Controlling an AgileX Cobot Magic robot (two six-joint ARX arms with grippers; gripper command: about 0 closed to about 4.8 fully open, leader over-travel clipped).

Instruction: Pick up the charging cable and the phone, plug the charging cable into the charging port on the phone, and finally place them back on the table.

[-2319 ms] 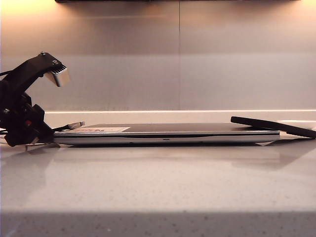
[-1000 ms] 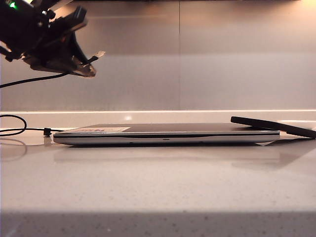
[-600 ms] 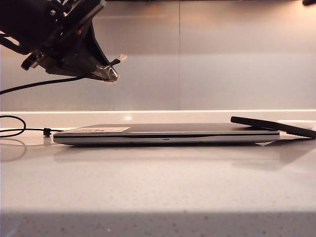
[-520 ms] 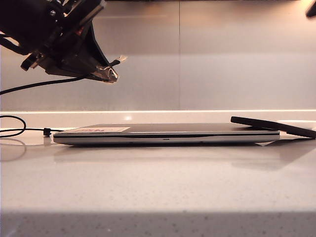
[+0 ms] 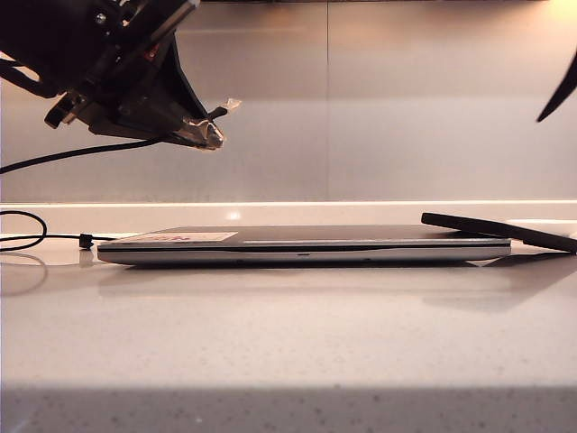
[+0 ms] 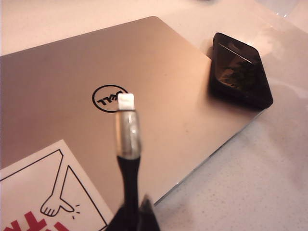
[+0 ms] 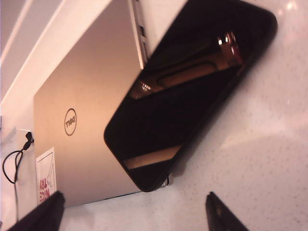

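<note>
1. Far left of the exterior view: my left gripper (image 5: 206,135) is up in the air above the left end of the laptop (image 5: 302,244), fingers clamped on the charging cable (image 5: 72,153). The pale plug tip (image 5: 232,105) pokes out past the fingers, and the cord trails off the left edge.
2. Lower down on that side, more of the cable lies in a loop on the table (image 5: 288,343), with its small black tie (image 5: 86,240) just beside the laptop's left end.
3. My left wrist view (image 6: 129,211) gives what the side-on camera can't: the plug tip (image 6: 126,102) close up, white end on a silvery sleeve, hanging over the logo (image 6: 109,98) on the lid (image 6: 57,82). A white sticker with red print (image 6: 53,192) sits on the near corner of the lid.
4. Side-on, the laptop is just a thin silver slab, closed and flat.
5. Right end: the phone (image 5: 500,230) lies tilted, one end propped on the laptop's corner, the other reaching down to the table.
6. My right wrist view shows the phone (image 7: 187,91) as a glossy black slab, face up, overlapping the lid's corner. Can't spot the port.
7. My right gripper (image 7: 132,211) is spread wide, holding nothing, hanging above the phone. The exterior view only catches 1 dark sliver (image 5: 559,90) of it at the right edge.
</note>
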